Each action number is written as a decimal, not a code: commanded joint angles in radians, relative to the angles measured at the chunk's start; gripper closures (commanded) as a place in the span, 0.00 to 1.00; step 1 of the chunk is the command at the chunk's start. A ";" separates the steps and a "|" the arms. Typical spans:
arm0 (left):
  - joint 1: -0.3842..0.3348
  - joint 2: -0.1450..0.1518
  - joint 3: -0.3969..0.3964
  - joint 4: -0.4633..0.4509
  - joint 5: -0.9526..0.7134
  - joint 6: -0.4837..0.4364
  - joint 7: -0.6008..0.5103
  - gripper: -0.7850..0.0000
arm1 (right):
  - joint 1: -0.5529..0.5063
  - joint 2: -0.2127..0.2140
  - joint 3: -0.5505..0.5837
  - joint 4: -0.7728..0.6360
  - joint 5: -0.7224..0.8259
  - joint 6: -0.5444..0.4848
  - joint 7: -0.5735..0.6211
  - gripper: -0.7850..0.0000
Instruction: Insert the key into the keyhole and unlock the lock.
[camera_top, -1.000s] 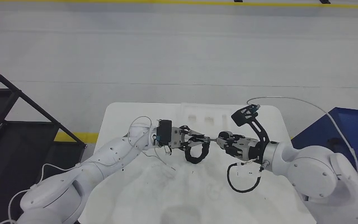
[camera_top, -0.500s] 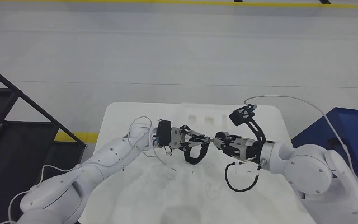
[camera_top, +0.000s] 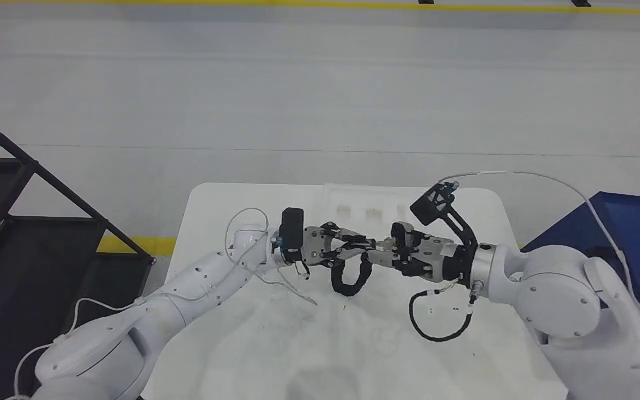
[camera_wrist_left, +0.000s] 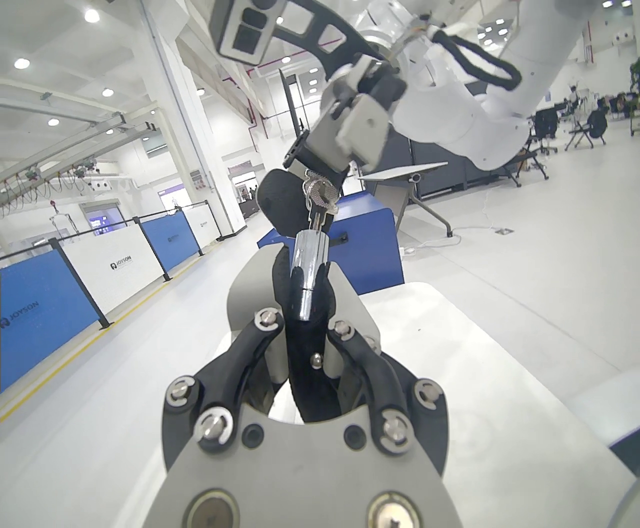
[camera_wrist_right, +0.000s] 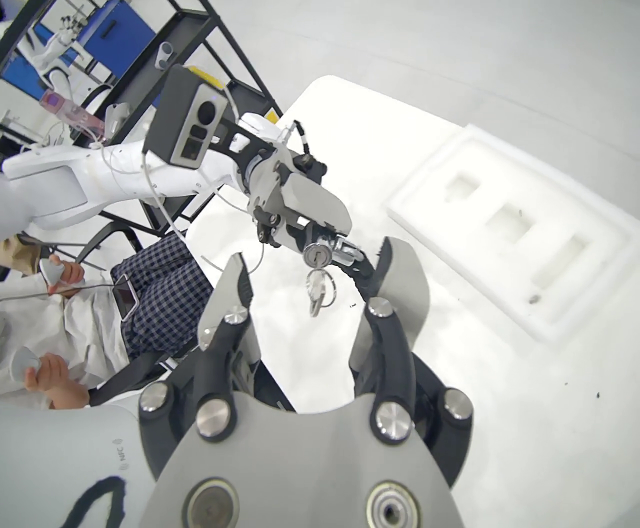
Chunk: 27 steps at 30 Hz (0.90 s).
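Note:
My left gripper (camera_top: 352, 248) is shut on the lock (camera_wrist_left: 306, 285), a chrome cylinder on a black cable loop (camera_top: 346, 282), and holds it above the table's middle. The key (camera_wrist_left: 320, 202) sticks in the cylinder's end, pointing at the right arm. A spare key on a ring (camera_wrist_right: 317, 295) hangs below the keyhole face (camera_wrist_right: 317, 255). Facing the lock is my right gripper (camera_wrist_right: 315, 272), which is open with its fingers (camera_wrist_right: 395, 270) wide apart on either side of the key. I cannot see either finger touching the key.
A white foam tray (camera_wrist_right: 590, 250) with three recesses lies at the far side of the white table (camera_top: 300, 340). A black rack (camera_top: 40, 200) stands off the table's left side, and a blue block (camera_top: 590, 235) off its right.
My right gripper has opened, staying close to the lock. The left arm holds the lock in nearly the same place.

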 joint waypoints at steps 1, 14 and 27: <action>0.006 0.006 -0.011 -0.001 -0.073 -0.046 -0.046 1.00 | 0.010 0.004 0.011 0.005 -0.061 -0.086 0.002 0.00; 0.009 0.052 -0.068 -0.082 -0.376 -0.326 -0.433 1.00 | -0.009 0.018 0.000 0.017 -0.266 -0.472 -0.042 0.00; -0.013 0.097 -0.026 -0.170 -0.574 -0.326 -0.688 1.00 | -0.014 0.020 0.004 0.029 -0.247 -0.493 -0.056 0.00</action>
